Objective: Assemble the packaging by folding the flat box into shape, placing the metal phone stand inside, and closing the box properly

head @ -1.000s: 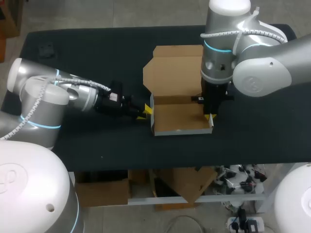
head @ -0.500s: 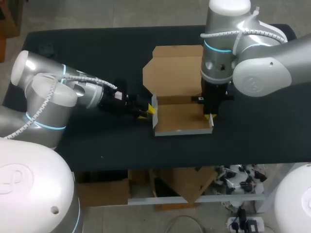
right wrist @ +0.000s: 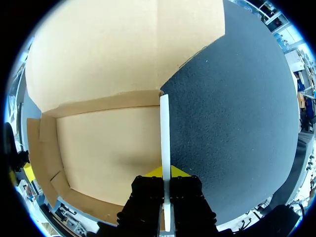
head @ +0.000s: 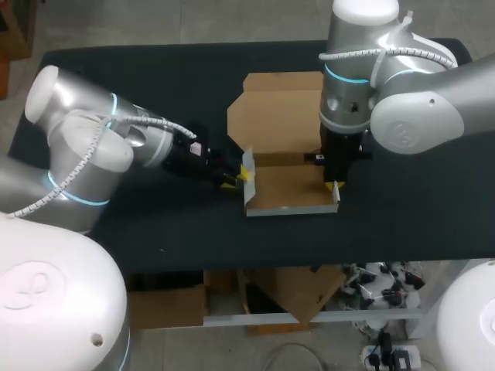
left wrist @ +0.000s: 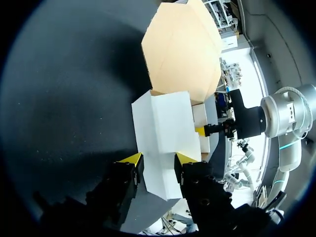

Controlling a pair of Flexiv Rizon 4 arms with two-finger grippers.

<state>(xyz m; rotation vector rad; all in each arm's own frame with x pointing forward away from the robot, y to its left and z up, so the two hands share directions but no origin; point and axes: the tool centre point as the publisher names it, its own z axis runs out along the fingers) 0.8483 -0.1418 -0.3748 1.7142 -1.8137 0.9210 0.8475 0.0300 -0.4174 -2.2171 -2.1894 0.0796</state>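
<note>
The right gripper point(right wrist: 166, 173) squeezed the box's point(head: 286, 189) right wall point(right wrist: 164, 128) between its fingers, likely to hold it up, while the left gripper's point(head: 246, 173) spread, empty fingers met the left wall point(left wrist: 163, 133).

The right gripper point(head: 334, 185) pinches one side wall of the box point(head: 286, 189), so that wall bars any sideways pass there. Inward of it the brown box floor lies bare, ringed by low walls and reachable from above. Outward of it is bare table point(head: 402, 216). Ahead of it the lid point(head: 274, 112) lies back. The left gripper point(head: 246, 171), fingers spread, blocks the opposite wall from outside
</note>
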